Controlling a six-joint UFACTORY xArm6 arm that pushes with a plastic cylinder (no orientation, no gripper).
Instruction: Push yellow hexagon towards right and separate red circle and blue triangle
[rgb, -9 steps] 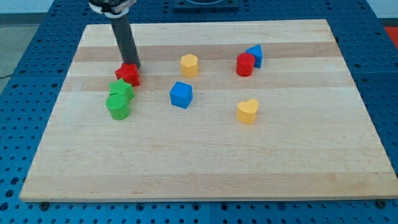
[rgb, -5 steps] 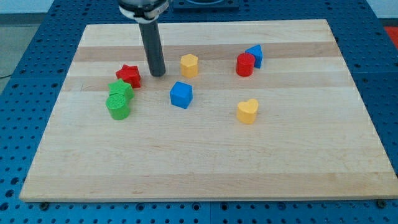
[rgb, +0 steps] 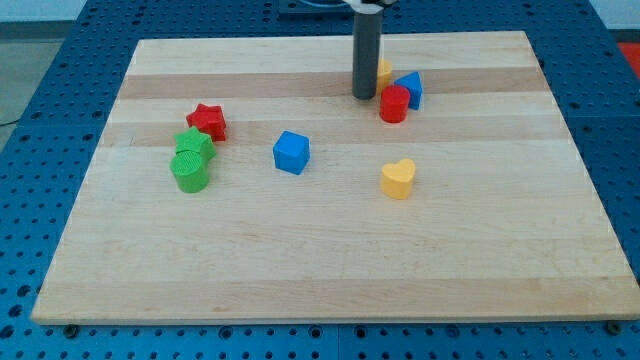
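Note:
The yellow hexagon (rgb: 384, 71) sits near the view's top, mostly hidden behind my rod; only its right side shows. My tip (rgb: 364, 96) rests on the board at the hexagon's left, touching or almost touching it. The red circle (rgb: 394, 104) lies just right of and below the tip. The blue triangle (rgb: 410, 88) sits against the red circle's upper right side, touching it.
A red star (rgb: 207, 121) lies at the left, with a green star (rgb: 194, 145) and a green cylinder (rgb: 189, 171) below it. A blue cube (rgb: 291, 152) sits mid-board. A yellow heart (rgb: 397, 178) lies right of centre. The wooden board (rgb: 330, 270) ends on all sides.
My tip swept right from beside the red star, across the board. The yellow hexagon moved right and up, from mid-board to beside the red circle and blue triangle.

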